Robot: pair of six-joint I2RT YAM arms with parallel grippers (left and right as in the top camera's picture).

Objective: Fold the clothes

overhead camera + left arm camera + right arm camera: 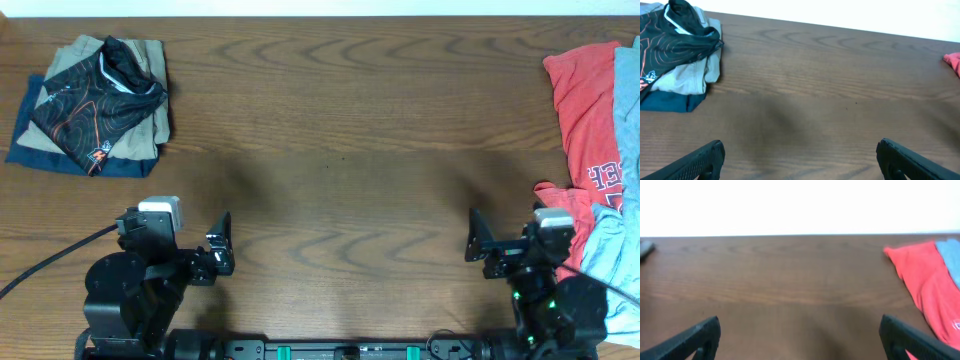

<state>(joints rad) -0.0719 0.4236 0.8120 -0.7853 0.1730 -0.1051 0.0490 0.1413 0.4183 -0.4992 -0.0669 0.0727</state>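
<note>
Overhead: black jersey looks folded on its pile; red shirt seemingly left (left gripper, right gripper jaws apart, empty).

A robotics lab bench, I'd say: my dark brown wood-grain table meets a bare white wall at twelve o'clock. My black mounting rail sits at six. Laundry is laid out: a black orange-lined jersey at ten, a red cotton shirt at three.
</note>
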